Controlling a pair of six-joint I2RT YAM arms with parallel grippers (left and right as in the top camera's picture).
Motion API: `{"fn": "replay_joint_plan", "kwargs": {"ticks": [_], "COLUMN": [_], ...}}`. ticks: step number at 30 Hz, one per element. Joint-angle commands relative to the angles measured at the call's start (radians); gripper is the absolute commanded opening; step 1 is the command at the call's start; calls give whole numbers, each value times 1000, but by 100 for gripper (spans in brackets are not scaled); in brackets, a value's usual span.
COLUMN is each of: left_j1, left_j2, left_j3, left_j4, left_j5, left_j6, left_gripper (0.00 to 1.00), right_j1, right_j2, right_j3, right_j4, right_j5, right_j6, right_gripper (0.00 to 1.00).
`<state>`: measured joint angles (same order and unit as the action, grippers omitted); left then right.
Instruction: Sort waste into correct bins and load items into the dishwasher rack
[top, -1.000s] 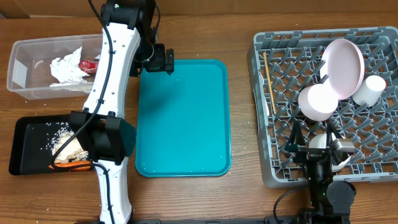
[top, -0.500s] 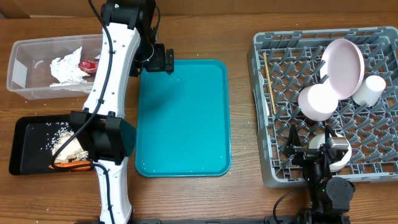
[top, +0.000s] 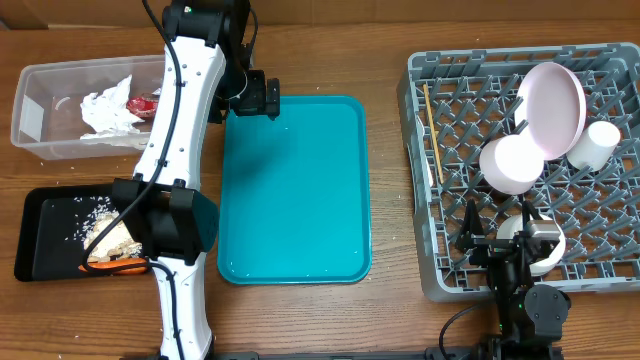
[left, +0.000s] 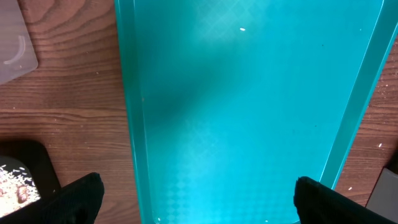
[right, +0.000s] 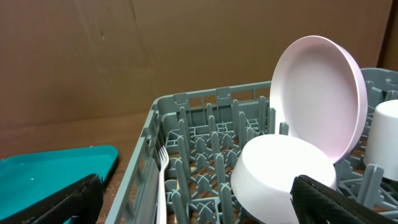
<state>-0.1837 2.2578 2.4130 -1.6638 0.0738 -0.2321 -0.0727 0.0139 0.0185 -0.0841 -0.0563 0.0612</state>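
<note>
The grey dishwasher rack (top: 430, 250) at the right holds an upright white plate (top: 555, 108), an upturned bowl (top: 510, 163), a cup (top: 600, 143) and chopsticks (top: 432, 130). My right gripper (top: 508, 238) hangs open over the rack's near side, holding nothing. In its wrist view a white fork (right: 163, 180) stands by the rack wall (right: 140, 180), beside the bowl (right: 283, 174) and plate (right: 320, 93). My left gripper (top: 268, 96) is open and empty above the far end of the teal tray. The clear tub (top: 40, 120) holds a napkin (top: 105, 108) and red wrapper (top: 143, 102). The black tray (top: 30, 240) holds food scraps (top: 105, 235) and a carrot (top: 110, 266).
The teal serving tray (top: 295, 190) lies bare between the bins and the rack; it fills the left wrist view (left: 249, 93). A second white bowl (top: 545, 250) sits partly hidden under my right arm. The left arm's white links stretch over the strip between the bins and the teal tray.
The right gripper has barely moved. The left arm and all the objects are as before.
</note>
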Motion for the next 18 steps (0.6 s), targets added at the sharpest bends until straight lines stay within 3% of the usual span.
{"fn": "replay_joint_plan", "kwargs": {"ticks": [1, 12, 18], "left_j1": [0, -8, -35], "left_j2": [-2, -3, -98], "left_j3": [5, 5, -15], "left_j4": [1, 1, 3], "left_j5": [-6, -6, -6], "left_j6": [11, 11, 11], "left_gripper": [100, 100, 100], "right_j1": [-6, -6, -6], "right_j2": [-11, -11, -11], "right_j3": [-11, -11, -11], "right_j4": [5, 5, 5], "right_j5": [-9, -9, -9], "right_j6": [-6, -6, -6], "right_gripper": [100, 100, 100]}}
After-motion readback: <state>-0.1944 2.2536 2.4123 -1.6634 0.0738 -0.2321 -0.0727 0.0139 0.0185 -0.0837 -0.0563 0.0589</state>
